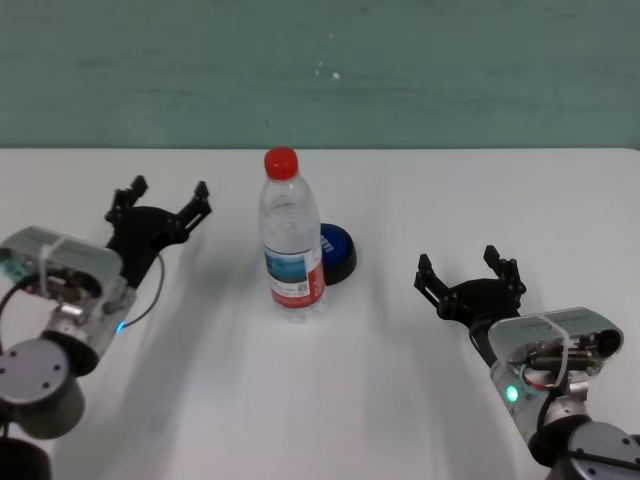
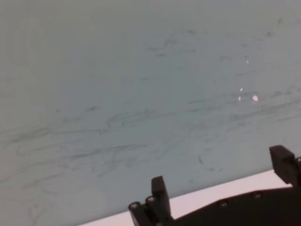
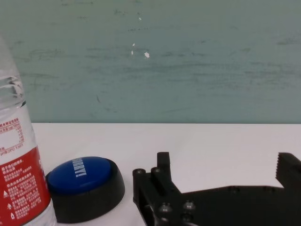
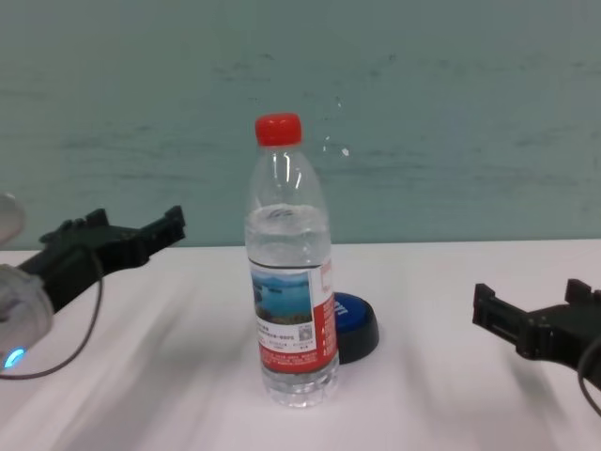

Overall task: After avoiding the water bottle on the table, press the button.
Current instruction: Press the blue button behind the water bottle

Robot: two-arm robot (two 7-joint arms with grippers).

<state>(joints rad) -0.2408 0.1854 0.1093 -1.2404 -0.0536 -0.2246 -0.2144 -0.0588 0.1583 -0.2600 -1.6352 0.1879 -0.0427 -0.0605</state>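
The water bottle (image 1: 291, 250) stands upright mid-table, clear with a red cap and a lake-picture label; it also shows in the chest view (image 4: 289, 282) and at the right wrist view's edge (image 3: 19, 174). The button (image 1: 338, 252), a blue dome on a black base, sits just behind and to the right of the bottle, partly hidden by it (image 4: 357, 324) (image 3: 83, 186). My right gripper (image 1: 468, 268) is open, low over the table (image 1: 400, 400), to the right of the button and apart from it. My left gripper (image 1: 163, 196) is open, raised left of the bottle.
A teal wall (image 1: 320, 70) rises behind the table's far edge. White tabletop stretches between the two arms in front of the bottle and to its far right.
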